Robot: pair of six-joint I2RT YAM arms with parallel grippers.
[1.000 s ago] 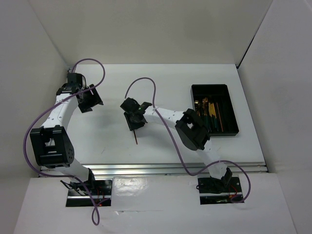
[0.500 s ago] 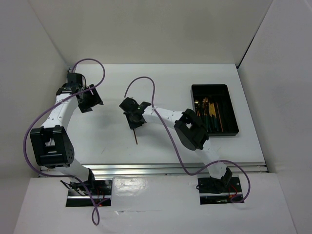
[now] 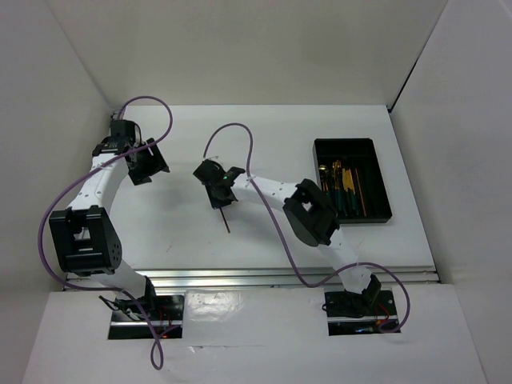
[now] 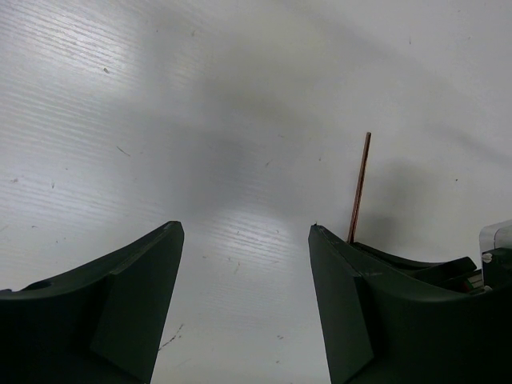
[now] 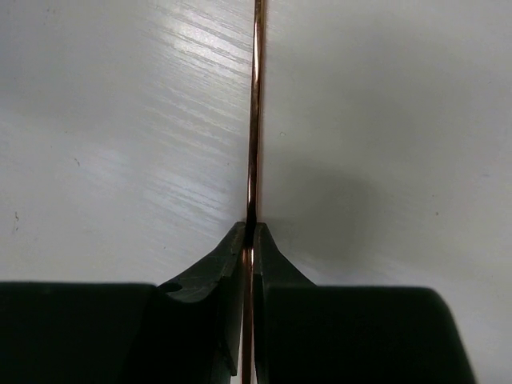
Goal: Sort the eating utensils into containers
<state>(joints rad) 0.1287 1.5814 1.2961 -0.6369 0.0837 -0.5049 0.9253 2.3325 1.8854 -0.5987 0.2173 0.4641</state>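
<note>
Most of the sorting looked done. The black rectangular plastic tray (image 3: pixel 345 141), sitting near the right edge of the white counter (image 3: pixel 264 240), already held several gold-headed utensils with dark teal handles (image 3: pixel 340 186) and some brown sticks (image 3: pixel 361 192) laid along its long compartments. The top view was too small to show exactly which compartment each lay in.

Only one loose piece showed outside the tray: a thin brown wooden chopstick (image 3: pixel 226 222), around the middle of the counter and well apart from the tray. The right end effector (image 3: pixel 221 202) had its fingers pressed together around the middle of it, pinching the stick in the narrow slit between the pads in the right wrist view.

The chopstick's long axis ran roughly from the far edge toward the near edge. Its visible end pointed at the near edge and leaned slightly toward the right. Whether that tip touched the counter could not be told. What was left, by my judgement, was carrying it to the tray.

The left end effector (image 3: pixel 154 166) hung near the far-left corner, fingers spread and holding nothing.
</note>
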